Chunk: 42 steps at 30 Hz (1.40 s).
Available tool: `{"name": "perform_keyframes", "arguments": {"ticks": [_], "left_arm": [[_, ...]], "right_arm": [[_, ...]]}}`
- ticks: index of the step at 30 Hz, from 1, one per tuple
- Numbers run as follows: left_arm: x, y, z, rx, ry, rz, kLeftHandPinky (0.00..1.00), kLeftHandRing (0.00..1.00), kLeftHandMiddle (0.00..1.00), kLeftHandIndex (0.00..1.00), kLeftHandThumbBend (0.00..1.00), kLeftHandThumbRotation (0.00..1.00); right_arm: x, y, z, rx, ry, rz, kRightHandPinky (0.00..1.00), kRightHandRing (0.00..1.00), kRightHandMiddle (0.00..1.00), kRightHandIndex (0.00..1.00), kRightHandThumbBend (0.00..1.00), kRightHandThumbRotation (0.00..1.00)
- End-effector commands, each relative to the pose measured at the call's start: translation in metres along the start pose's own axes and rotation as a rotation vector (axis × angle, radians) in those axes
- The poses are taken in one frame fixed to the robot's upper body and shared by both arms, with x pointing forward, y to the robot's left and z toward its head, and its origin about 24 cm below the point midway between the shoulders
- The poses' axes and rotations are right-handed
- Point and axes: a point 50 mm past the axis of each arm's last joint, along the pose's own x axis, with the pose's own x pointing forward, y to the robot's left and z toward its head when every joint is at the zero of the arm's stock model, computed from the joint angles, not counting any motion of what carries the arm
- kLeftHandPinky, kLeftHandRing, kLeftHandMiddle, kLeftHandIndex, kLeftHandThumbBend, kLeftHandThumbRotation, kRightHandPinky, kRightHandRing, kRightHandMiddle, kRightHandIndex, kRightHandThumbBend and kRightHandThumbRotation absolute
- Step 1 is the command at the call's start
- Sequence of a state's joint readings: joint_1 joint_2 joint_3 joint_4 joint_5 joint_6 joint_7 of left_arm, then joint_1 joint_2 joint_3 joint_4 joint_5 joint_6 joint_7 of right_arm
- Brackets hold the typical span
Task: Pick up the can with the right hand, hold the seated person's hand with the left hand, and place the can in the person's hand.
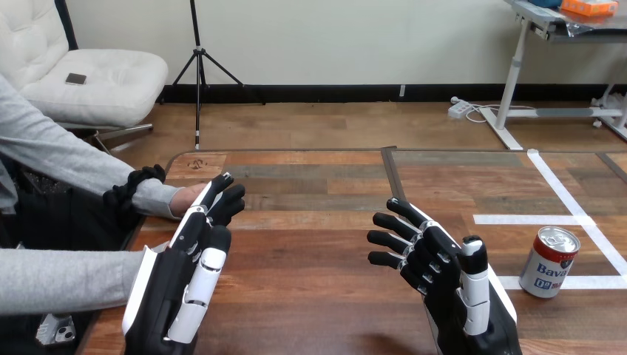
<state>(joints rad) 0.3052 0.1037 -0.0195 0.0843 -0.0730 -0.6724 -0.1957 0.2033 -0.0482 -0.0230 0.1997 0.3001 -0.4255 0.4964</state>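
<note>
The head view looks down on the table (310, 251), wooden planks with white tape (560, 194) laid across its right side. Far right, there is the can (548, 262): upright, top up, its base on a tape strip. Nothing touches it.

Just left of the can, the right hand (452, 288) comes up from the bottom edge. It is near the can but clear of it, with a strip of bare wood between them. Its fingers (392, 222) are spread apart, a little bent, and point up and to the left. The thumb (473, 257) stands raised on the can's side. This hand grips nothing.

Over on the left, the left hand (183, 277) rises from the lower left corner, its thumb side to the camera, and reaches toward the table's left edge. Its fingers (220, 194) are stretched out long and close together, not wrapped round anything. Their tips overlap the person's hand (189, 197), which comes in at the table's edge on a grey sleeve (66, 159). The robot's fingers cover most of that hand, and I cannot tell whether they rest on it or hang just above it.

Lower down, a second grey sleeve (59, 281) enters from the left, and its end goes behind the left hand.

The two robot hands are well apart, with open wood between them. The can stands on the far side of the table from the person's hand.
</note>
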Motion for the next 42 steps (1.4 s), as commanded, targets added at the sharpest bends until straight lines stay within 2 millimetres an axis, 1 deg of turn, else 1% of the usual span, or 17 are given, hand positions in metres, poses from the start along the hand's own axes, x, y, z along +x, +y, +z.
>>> {"name": "perform_keyframes", "arguments": {"ticks": [1,10,25,34,42], "left_arm": [[0.013,0.0,0.012,-0.001,-0.086,0.006,0.92,0.88,0.89,0.91,0.43,0.9],[0.013,0.0,0.012,-0.008,-0.08,0.002,0.92,0.89,0.89,0.92,0.43,0.91],[0.014,-0.001,0.012,-0.013,-0.09,0.002,0.91,0.89,0.89,0.92,0.4,0.9],[0.014,-0.002,0.012,-0.02,-0.084,0.003,0.91,0.89,0.89,0.92,0.41,0.9],[0.014,-0.002,0.012,-0.023,-0.088,-0.003,0.91,0.9,0.9,0.92,0.41,0.89]], "right_arm": [[0.013,-0.001,0.016,-0.031,-0.07,0.029,0.75,0.81,0.84,0.87,0.93,1.0],[0.013,-0.001,0.015,-0.026,-0.078,0.034,0.75,0.81,0.84,0.87,0.93,1.0],[0.016,-0.003,0.019,-0.031,-0.106,0.034,0.74,0.8,0.84,0.87,0.91,1.0],[0.022,-0.009,0.026,-0.052,-0.121,0.024,0.74,0.81,0.84,0.87,0.93,1.0],[0.027,-0.02,0.036,-0.1,-0.146,-0.016,0.76,0.82,0.84,0.87,0.96,1.0]]}}
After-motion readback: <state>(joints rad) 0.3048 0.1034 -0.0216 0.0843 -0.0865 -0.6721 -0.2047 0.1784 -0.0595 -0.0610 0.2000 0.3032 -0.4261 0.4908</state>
